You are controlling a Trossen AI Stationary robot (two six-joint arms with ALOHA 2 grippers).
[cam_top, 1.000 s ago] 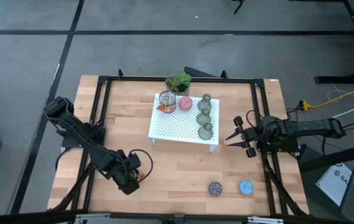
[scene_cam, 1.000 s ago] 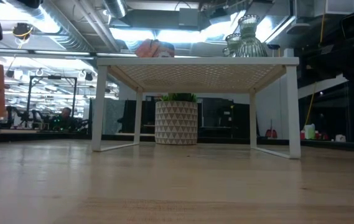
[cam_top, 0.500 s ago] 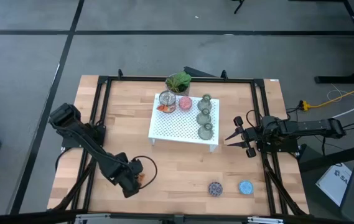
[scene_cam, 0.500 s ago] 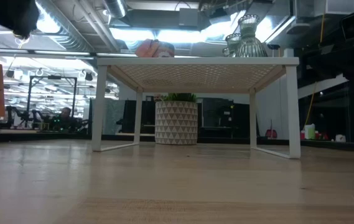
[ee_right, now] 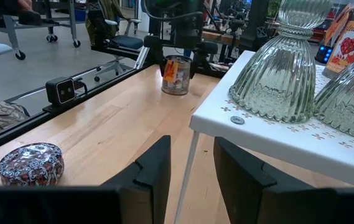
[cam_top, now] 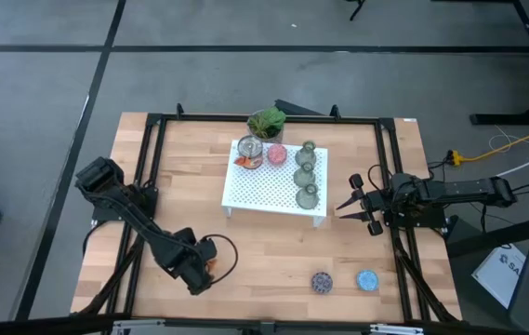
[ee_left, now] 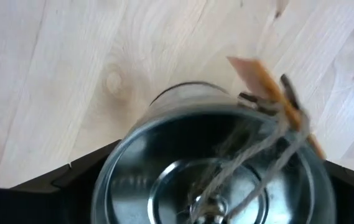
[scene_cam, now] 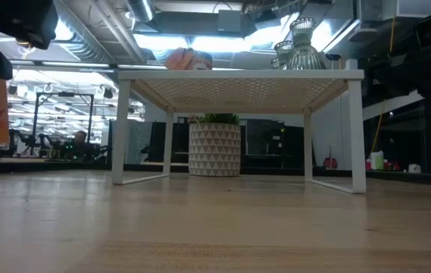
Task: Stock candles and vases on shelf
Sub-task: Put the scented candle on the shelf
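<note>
My left gripper (cam_top: 201,266) is near the table's front left and is only starting to close on a shiny silver tin candle (ee_left: 214,155) with twine and an orange tag (ee_left: 270,93). The tin also shows in the right wrist view (ee_right: 177,75). My right gripper (cam_top: 346,207) is open and empty, level, just right of the white perforated shelf (cam_top: 264,191). On the shelf stand another tin candle (cam_top: 248,154), a pink candle (cam_top: 276,154) and three green vases (cam_top: 306,173). A dark candle (cam_top: 322,282) and a light blue candle (cam_top: 367,280) rest on the table at the front right. My left gripper is not yet holding the tin, whose round side wall (ee_left: 111,177) is between the two fingers (ee_left: 71,183), one on each side. The fingers come from above, pointing down. The tin stands upright on the table.
A potted plant (cam_top: 266,122) stands behind the shelf. A black frame rail (cam_top: 143,186) runs along the table's sides and far edge. Bare wood lies between the left gripper and the shelf's front legs (scene_cam: 123,133).
My left gripper has come down a little, still open around the tin candle, which stays upright.
</note>
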